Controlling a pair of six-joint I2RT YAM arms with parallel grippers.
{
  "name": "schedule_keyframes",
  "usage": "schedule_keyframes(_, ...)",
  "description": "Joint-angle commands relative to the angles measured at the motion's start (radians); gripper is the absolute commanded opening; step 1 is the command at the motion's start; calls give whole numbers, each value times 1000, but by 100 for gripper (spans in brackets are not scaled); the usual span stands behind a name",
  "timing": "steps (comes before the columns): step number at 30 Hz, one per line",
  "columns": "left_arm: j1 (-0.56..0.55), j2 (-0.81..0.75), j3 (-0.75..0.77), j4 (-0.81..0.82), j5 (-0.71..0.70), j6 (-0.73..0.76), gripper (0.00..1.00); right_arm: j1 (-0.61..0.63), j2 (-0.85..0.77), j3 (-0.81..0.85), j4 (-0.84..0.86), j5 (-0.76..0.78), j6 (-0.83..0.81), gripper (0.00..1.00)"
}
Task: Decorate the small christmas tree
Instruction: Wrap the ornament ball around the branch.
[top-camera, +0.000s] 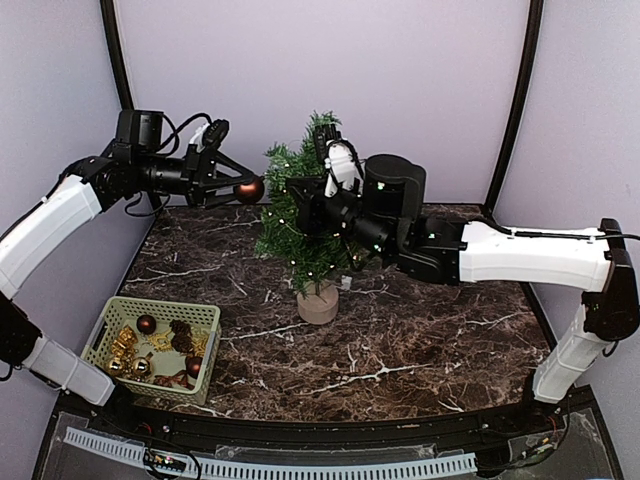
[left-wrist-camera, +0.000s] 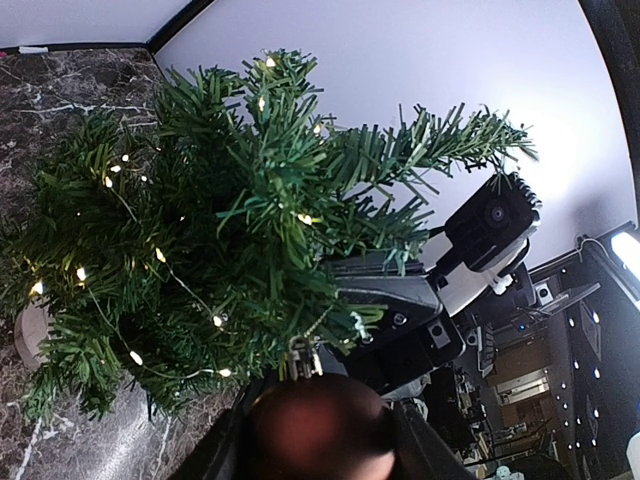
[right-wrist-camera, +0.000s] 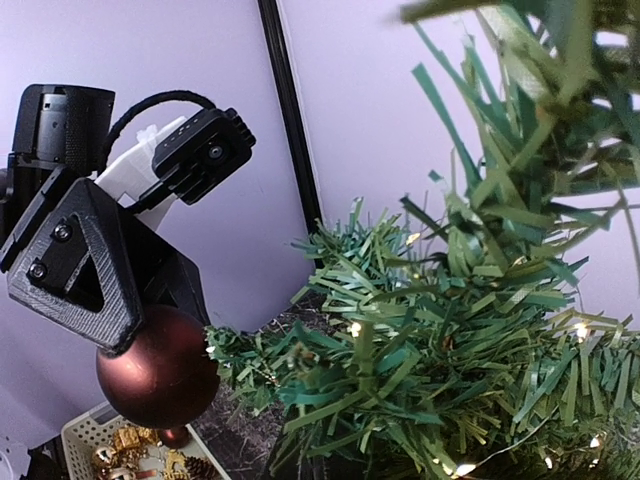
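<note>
L gripper is holding a dark red ball between half-open fingers, just beside the tree at approx 9 o'clock of its crown. Tree is standing upright mid-table on its wooden base. R gripper is sitting fully closed, tips at the front of the tree, left of its middle; can't tell if it's pinching anything. Basket is sitting at tree's 7 o'clock.

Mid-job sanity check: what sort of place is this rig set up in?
Probably a robotics lab test cell, not a home: plain lilac backdrop panels with black posts, a dark marble-patterned tabletop, and cluttered workshop space beyond it in the left wrist view.
</note>
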Motion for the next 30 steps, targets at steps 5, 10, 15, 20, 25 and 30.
schedule_keyframes(5, 12, -25, 34, -3, 46, 27, 38, 51, -45, 44, 1, -26, -97, 0)
schedule_keyframes(10, 14, -44, 45, 13, 59, 24, 38, 54, -40, 65, -7, -22, -95, 0)
schedule_keyframes(15, 17, -52, 57, 17, 63, 26, 38, 56, -31, 85, -13, -17, -93, 0)
schedule_keyframes(20, 26, -67, 59, 39, 69, 7, 38, 57, -29, 94, -20, -2, -84, 0)
schedule_keyframes(25, 28, -76, 55, 47, 75, -3, 38, 57, -29, 96, -24, 10, -72, 0)
schedule_keyframes(30, 29, -80, 50, 36, 67, 4, 38, 58, -27, 91, -28, 20, -63, 0)
